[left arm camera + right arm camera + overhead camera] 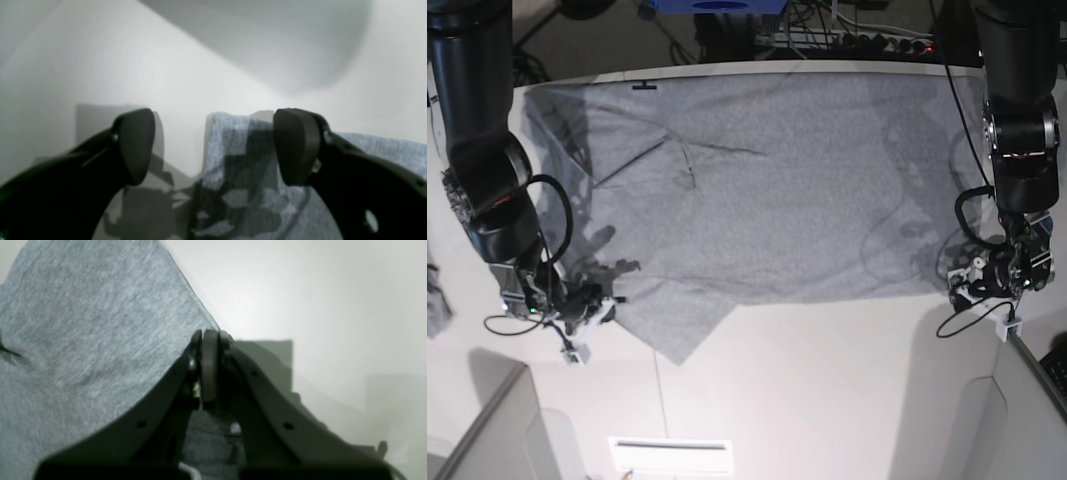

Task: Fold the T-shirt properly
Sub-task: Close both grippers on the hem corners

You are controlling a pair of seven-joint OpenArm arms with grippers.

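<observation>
A large heather-grey cotton T-shirt (757, 190) lies spread, plain side up, across the far half of a white surface (827, 400). Its near edge runs roughly straight across the middle of the surface, except at the base view's left, where a loose corner flap hangs down toward the camera. A few creases cross the upper left part of the cloth.

The right hand (208, 340), at the base view's left, sits at the shirt's near corner. In its wrist view the two black fingers are pressed together at the very edge of the grey fabric. They appear to pinch that edge, though the cloth between the pads is hidden.

The left hand (213, 146), at the base view's right, rests at the opposite near corner. Its fingers stand wide apart, holding nothing, with a grey corner of the shirt lying between and under them.

The step in hand looks like gripping both near corners before a fold. To do it well, the left hand should probably settle lower so one finger slides beneath the edge, then close fully on the fabric. Both hands should then lift evenly and keep the edge taut. An uneven lift would likely drag the creases and the loose flap into the fold.
</observation>
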